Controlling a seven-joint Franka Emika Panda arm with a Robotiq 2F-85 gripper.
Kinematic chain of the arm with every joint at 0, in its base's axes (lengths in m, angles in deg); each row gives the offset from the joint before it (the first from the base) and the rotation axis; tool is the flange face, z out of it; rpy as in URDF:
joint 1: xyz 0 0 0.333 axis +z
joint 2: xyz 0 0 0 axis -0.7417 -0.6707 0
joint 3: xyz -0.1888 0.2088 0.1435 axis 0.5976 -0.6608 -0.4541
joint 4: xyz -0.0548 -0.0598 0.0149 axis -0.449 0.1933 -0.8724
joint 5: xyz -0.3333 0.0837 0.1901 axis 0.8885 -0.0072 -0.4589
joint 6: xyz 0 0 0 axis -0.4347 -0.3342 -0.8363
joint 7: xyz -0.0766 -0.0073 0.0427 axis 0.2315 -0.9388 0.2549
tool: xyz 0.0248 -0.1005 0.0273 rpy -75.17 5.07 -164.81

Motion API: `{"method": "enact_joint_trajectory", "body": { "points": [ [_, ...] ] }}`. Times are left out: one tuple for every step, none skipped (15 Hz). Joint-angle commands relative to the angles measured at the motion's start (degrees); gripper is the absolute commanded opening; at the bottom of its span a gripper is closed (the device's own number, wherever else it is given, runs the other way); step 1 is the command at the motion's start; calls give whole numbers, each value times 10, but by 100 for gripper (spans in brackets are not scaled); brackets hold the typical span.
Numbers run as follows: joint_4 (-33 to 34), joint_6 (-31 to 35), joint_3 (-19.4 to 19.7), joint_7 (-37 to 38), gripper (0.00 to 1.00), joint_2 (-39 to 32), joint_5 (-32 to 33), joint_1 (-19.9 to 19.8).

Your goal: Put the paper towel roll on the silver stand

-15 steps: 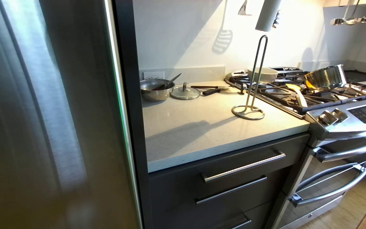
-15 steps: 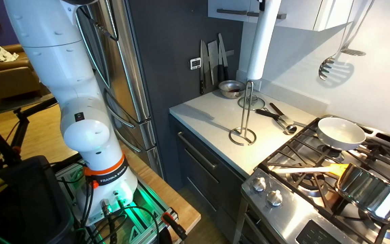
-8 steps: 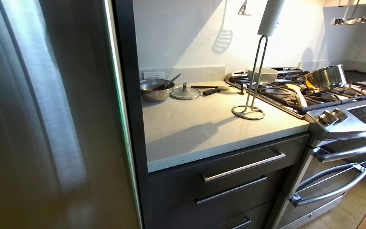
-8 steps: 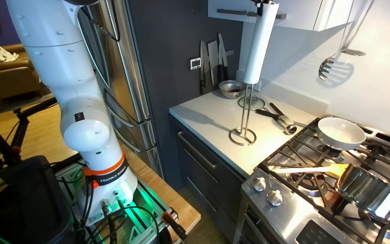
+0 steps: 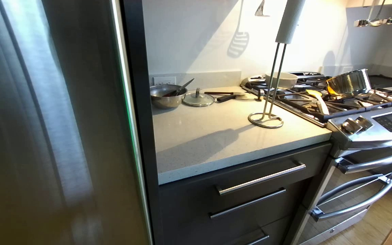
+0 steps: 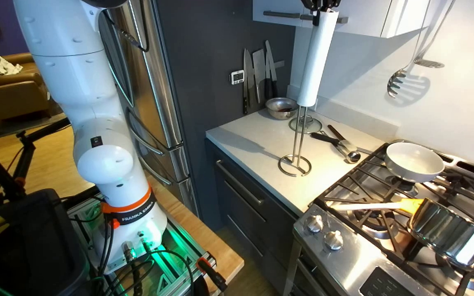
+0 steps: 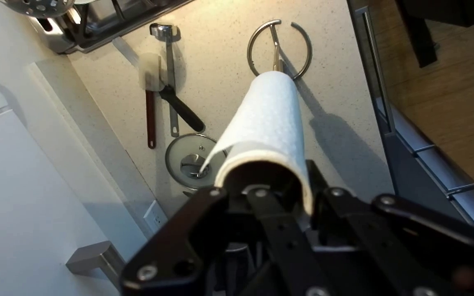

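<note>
The paper towel roll [image 6: 318, 57] is a slim white cylinder, held nearly upright with a slight tilt; it shows in both exterior views [image 5: 289, 23]. Its lower end covers the top loop of the silver stand [image 6: 302, 131], which appears to be inside the roll. The stand [image 5: 271, 78] stands upright on the counter, its base ring bare. In the wrist view the roll [image 7: 270, 111] points toward the stand [image 7: 276, 57], with a loose paper flap on one side. My gripper [image 7: 305, 185] is shut on the roll's upper rim, one finger inside the tube and one outside.
A glass lid [image 6: 305, 123], a metal bowl [image 6: 281, 107] and several utensils [image 6: 335, 144] lie on the counter behind the stand. The stove [image 6: 368, 246] with a white bowl [image 6: 414, 161] and tilted pot [image 6: 455, 234] is beside it. A wall cabinet [image 6: 360, 18] hangs near the gripper.
The roll and my gripper have moved down. The stand's top loop showed below the roll earlier and is now hidden by the roll's lower end. The stand has not moved.
</note>
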Motion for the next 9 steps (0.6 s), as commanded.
{"method": "enact_joint_trajectory", "body": {
  "points": [
    [-7,-2,-2,-12,38,2,9,2],
    [-5,-3,-2,-12,47,2,10,2],
    [-6,-2,-3,-12,54,2,9,2],
    [-6,0,-3,-12,62,3,10,2],
    [-6,0,-3,-11,69,3,10,2],
    [-6,3,-3,-10,76,5,11,2],
    [-5,4,-3,-9,84,7,11,1],
    [-4,5,-2,-9,91,8,10,1],
    [-3,7,-2,-6,98,11,10,0]
  ]
}}
